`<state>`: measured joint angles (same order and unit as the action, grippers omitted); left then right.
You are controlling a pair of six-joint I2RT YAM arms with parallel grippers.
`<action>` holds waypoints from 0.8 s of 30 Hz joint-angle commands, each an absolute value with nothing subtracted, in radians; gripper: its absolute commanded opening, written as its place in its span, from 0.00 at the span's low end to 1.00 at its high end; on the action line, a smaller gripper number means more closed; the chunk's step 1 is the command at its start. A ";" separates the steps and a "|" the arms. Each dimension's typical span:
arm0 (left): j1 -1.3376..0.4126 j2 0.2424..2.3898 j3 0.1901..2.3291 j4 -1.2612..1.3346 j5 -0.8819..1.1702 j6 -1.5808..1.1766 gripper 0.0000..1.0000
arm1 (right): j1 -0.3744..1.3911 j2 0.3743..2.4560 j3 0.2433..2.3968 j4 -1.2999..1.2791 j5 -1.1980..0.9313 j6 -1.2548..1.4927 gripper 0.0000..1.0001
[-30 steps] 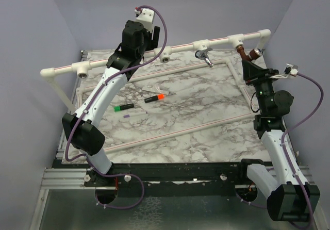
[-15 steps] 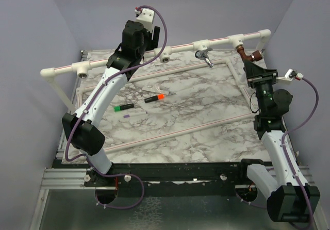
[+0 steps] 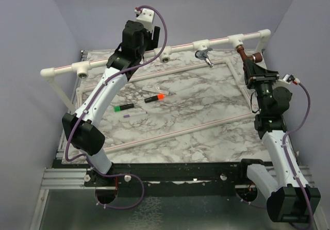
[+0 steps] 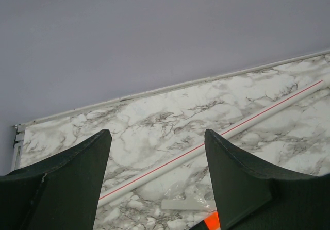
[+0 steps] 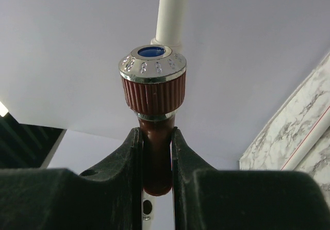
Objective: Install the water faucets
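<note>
1. Fingers (image 5: 119, 158) of the right gripper (image 5: 156, 137) are clamped on the neck of the copper faucet (image 5: 153, 85), just below its ribbed knob (image 5: 153, 93) with the blue cap.
2. At the far right of the table (image 3: 196, 116), the copper faucet meets the white fitting (image 3: 237, 39) on the raised pipe (image 3: 180, 46). How deep its thread sits cannot be told.
3. Small, stiff and solid metal, the faucet should feel heavy for its size, and its smooth plating is likely to slip under a twist.
4. The neck looks the sound place to hold. The knob would probably turn its own valve rather than the thread.
5. Rising steeply from the near edge, the right arm (image 3: 278, 137) points its wrist at the far right corner, roughly in line with the faucet.
6. Mid-pipe, the silver faucet (image 3: 206, 58) hangs spout-down from its own fitting, well apart from both grippers.
7. Across the table, the left arm (image 3: 103, 93) stretches to the far side, with the left gripper (image 4: 157, 134) raised above the pipe, its jaws apart and holding nothing.
8. Near the table's middle lie 3 pens (image 3: 154, 98), well apart from both grippers.
</note>
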<state>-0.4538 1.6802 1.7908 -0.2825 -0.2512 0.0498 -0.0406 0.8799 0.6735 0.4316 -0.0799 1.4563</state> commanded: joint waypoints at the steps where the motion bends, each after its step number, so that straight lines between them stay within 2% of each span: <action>1: -0.465 1.703 1.788 -0.339 -0.242 0.048 0.75 | -0.041 0.878 0.725 0.323 -0.080 1.587 0.01; 14: -0.468 1.703 1.787 -0.341 -0.242 0.049 0.75 | -0.041 0.900 0.761 0.280 -0.175 1.781 0.01; 24: -0.469 1.701 1.788 -0.342 -0.247 0.050 0.75 | -0.041 0.898 0.790 0.235 -0.176 1.744 0.01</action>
